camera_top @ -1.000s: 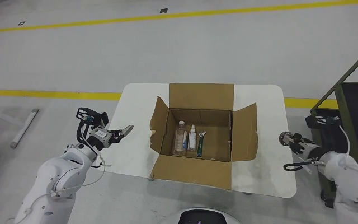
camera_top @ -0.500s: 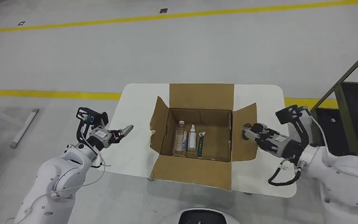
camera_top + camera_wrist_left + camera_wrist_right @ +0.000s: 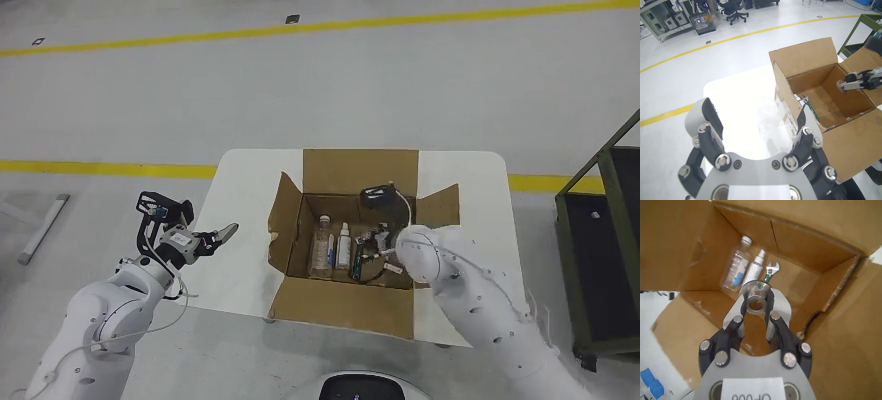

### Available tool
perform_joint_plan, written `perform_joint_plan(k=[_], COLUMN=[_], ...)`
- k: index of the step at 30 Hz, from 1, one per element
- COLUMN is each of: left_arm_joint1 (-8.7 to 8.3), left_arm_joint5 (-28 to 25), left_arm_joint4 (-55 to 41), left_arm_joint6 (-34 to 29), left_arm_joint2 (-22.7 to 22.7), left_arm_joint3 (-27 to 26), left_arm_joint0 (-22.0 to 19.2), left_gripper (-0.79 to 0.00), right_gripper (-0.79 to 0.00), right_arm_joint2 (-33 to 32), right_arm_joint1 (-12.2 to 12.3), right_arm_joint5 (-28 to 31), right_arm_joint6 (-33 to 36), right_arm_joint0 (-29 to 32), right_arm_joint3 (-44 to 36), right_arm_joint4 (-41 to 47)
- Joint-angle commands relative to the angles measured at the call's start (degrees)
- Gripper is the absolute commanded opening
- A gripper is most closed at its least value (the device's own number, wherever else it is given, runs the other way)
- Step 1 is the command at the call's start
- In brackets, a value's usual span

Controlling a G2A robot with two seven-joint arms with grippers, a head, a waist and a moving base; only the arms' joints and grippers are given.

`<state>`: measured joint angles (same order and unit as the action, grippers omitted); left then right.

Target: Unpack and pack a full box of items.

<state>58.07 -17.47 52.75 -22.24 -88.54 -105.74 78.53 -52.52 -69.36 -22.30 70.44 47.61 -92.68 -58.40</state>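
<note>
An open cardboard box [image 3: 360, 170] stands in the middle of the white table [image 3: 245, 190]. On its floor lie a clear water bottle [image 3: 321, 245], a white spray bottle [image 3: 343, 245] and a green-handled wrench [image 3: 358, 256], side by side. My right gripper [image 3: 374, 252] hangs inside the box over its floor, just right of the wrench. In the right wrist view the right gripper [image 3: 756, 304] is shut on a metal flanged bushing [image 3: 753, 290], which hides part of the wrench. My left gripper [image 3: 755, 111] stands open with nothing in it, over the table left of the box [image 3: 810, 62].
The box's four flaps stand open; the near one [image 3: 345, 305] overhangs the table's front edge. A green cart [image 3: 600, 220] stands right of the table. Bare table surface lies left of the box. Small blue blocks [image 3: 651, 381] sit off the table.
My right arm has swung from beyond the table's right edge, over the right flap, into the box with the metal bushing. The left arm has kept still.
</note>
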Motion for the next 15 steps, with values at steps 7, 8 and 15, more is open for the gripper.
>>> perform_joint_plan(k=[7,8,15], left_arm_joint1=[0.0,0.0,0.0], left_arm_joint5=[0.0,0.0,0.0], left_arm_joint4=[0.0,0.0,0.0], left_arm_joint6=[0.0,0.0,0.0], left_arm_joint2=[0.0,0.0,0.0], left_arm_joint3=[0.0,0.0,0.0], left_arm_joint0=[0.0,0.0,0.0], left_gripper=[0.0,0.0,0.0], right_gripper=[-0.785,-0.785,-0.785], right_arm_joint2=[13.58,13.88,15.63], right_arm_joint1=[-5.54,-6.14,-9.4], right_arm_joint5=[-9.32,-9.38,-10.06], right_arm_joint6=[2.23,2.16,1.49], right_arm_joint0=[-8.71,-9.28,-11.58], right_arm_joint3=[18.57,20.24,28.93], right_arm_joint4=[-7.5,-6.75,-5.91])
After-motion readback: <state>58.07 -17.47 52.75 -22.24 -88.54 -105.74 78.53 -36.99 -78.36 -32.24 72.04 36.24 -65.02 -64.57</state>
